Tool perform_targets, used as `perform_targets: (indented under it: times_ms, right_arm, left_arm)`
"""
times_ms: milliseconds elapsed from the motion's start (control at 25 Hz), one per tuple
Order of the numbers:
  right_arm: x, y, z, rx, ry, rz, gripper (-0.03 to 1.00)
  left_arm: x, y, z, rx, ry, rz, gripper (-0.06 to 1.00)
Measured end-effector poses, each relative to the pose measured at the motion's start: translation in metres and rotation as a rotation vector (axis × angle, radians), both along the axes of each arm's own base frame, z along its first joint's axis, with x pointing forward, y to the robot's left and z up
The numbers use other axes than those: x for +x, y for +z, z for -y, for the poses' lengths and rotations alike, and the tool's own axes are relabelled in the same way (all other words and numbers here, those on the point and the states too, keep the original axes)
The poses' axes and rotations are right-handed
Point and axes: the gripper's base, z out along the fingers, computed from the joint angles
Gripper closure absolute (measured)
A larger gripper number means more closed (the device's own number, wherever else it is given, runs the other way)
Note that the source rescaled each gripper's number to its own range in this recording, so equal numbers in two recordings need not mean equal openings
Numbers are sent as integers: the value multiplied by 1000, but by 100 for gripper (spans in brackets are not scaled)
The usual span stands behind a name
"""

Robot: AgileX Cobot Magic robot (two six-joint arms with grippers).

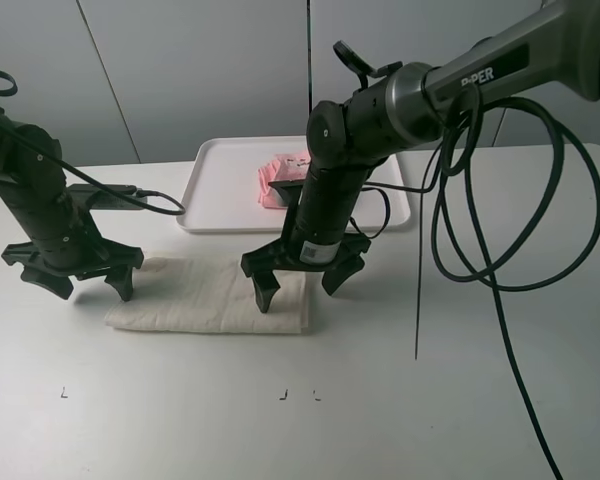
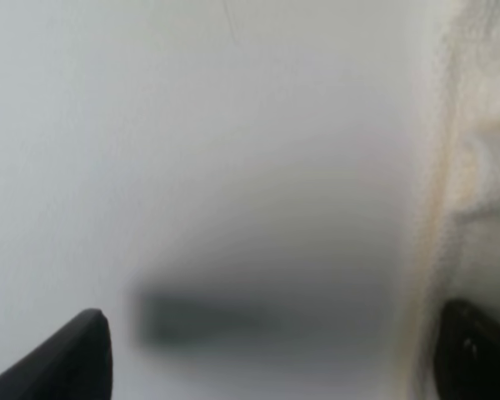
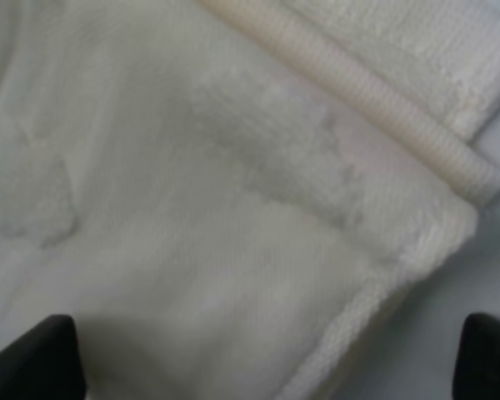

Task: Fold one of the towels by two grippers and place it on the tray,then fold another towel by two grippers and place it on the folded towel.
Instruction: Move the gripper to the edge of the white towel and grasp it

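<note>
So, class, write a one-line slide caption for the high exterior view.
Both open grippers, left and right, hover at opposite ends of the white towel; a folded pink towel lies on the tray.

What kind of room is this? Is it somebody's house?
Probably not a house; more likely a robot lab. Two robot arms, with the left gripper and right gripper, work at a plain white table with loose cables before bare grey wall panels.
</note>
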Motion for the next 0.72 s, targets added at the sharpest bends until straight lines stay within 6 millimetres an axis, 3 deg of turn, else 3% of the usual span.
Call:
perform_targets:
  times_ms: [480, 720]
  right_arm:
    - [1, -10, -3, 14, -12, -2, 93]
    - [1, -10, -3, 18, 6, 1, 94]
  left_arm:
    - [0, 0, 0, 0, -2, 0, -5]
    - [0, 0, 0, 0, -2, 0, -5]
